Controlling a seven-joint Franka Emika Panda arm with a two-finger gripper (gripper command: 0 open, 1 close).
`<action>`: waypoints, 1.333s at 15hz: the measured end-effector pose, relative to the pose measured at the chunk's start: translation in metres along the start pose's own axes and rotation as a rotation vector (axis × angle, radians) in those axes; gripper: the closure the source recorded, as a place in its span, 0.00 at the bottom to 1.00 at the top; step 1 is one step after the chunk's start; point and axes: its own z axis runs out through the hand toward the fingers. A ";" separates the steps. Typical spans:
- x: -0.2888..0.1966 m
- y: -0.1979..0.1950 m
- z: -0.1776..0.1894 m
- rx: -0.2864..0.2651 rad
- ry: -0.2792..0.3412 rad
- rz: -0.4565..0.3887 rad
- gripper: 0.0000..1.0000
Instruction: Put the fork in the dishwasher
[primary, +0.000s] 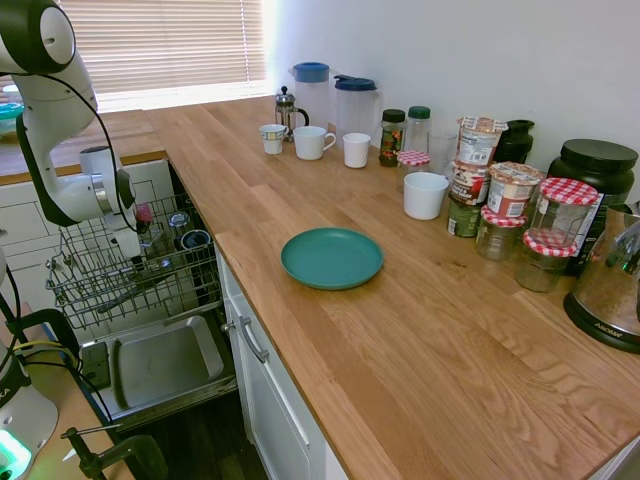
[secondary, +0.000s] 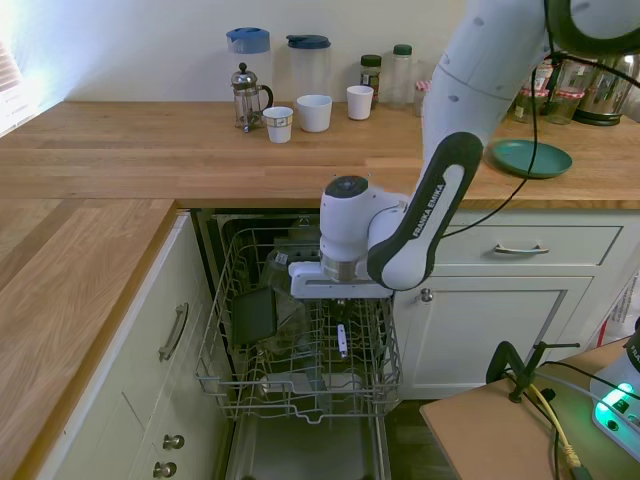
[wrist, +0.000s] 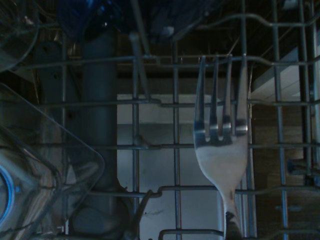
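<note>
Fork (wrist: 222, 155): roughly level over the grey wires of the pulled-out rack, seen in the wrist view and as a pale sliver under the gripper (secondary: 342, 318) in the second exterior view.
Jaws: closed on the fork's handle.
Dishwasher (secondary: 300, 350): door lowered, rack out below the counter (primary: 400, 330) edge.
Green plate (primary: 332, 258): near the counter's front edge.

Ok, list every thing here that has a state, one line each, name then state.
dishwasher: door open, wire rack pulled out.
fork: tines pointing sideways over the rack wires; held or resting, cannot tell.
gripper: lowered into the rack, fingers hidden.
teal plate: empty, flat on the counter.
white drawers: shut.
blue-lidded jugs: lids on.
</note>
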 end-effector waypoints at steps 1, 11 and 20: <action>-0.001 0.000 0.006 -0.004 -0.004 0.000 0.00; -0.003 -0.005 0.010 0.017 0.001 0.006 0.00; 0.002 0.005 -0.058 0.067 0.040 -0.003 0.00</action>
